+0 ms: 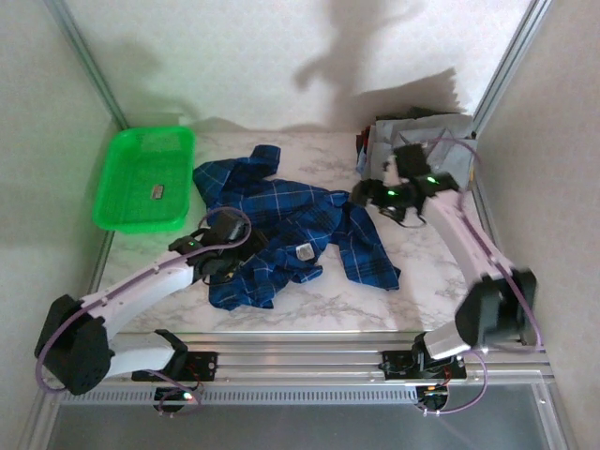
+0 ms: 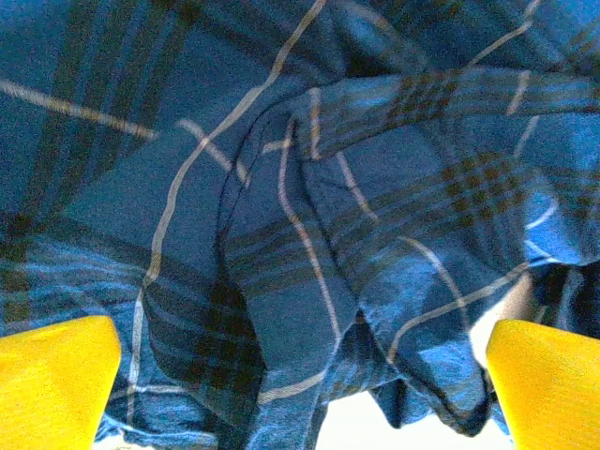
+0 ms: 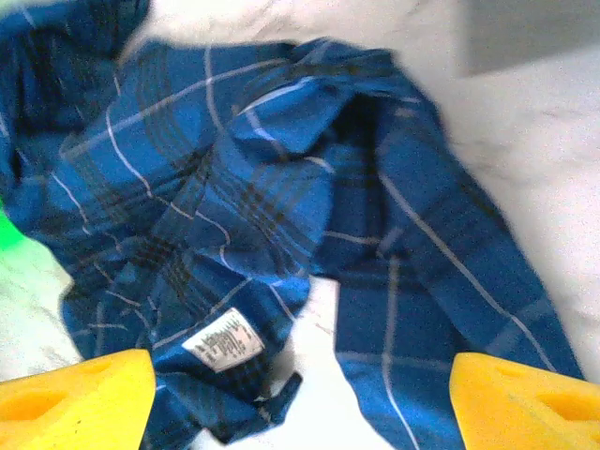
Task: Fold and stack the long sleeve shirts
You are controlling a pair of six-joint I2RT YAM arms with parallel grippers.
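Note:
A dark blue plaid long sleeve shirt point(image 1: 291, 220) lies crumpled in the middle of the marble table point(image 1: 441, 281). Its white label point(image 3: 222, 342) faces up. My left gripper point(image 1: 223, 255) sits low over the shirt's near left part; in the left wrist view my left gripper point(image 2: 300, 384) is open, its yellow fingers point(image 2: 52, 380) far apart with plaid cloth point(image 2: 309, 234) close beneath. My right gripper point(image 1: 366, 195) hovers at the shirt's right edge, and in the right wrist view my right gripper point(image 3: 300, 403) is open above the plaid shirt point(image 3: 281, 187). Folded grey shirts point(image 1: 422, 131) are piled at the back right.
A green plastic basket point(image 1: 131, 211) stands at the left with a small dark item point(image 1: 158, 192) inside. Frame walls close in the table on both sides. Bare marble shows along the near edge and to the right of the shirt.

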